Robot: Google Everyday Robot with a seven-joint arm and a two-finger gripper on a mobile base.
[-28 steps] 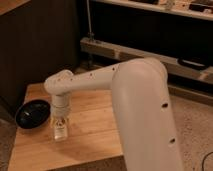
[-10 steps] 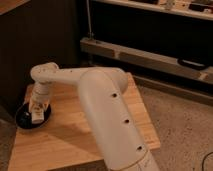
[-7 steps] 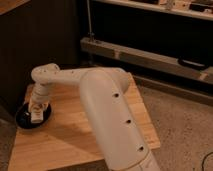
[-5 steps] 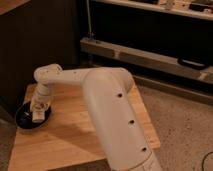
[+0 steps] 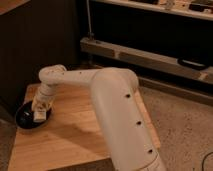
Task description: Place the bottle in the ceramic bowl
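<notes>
- Gripper (image 5: 40,111) — positioned over the ceramic bowl (image 5: 22,118) at the worktop (image 5: 75,137) left edge; finger state cannot be told.
- Bottle (image 5: 41,116) sits directly beneath the gripper, inside the bowl rim; long axis unclear.

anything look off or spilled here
Nothing stands out. The gripper hangs over the black bowl at the wooden table's left edge, with the bottle at the bowl. No spill or damage shows. Whether the bottle already rests in the bowl can't be told.
</notes>
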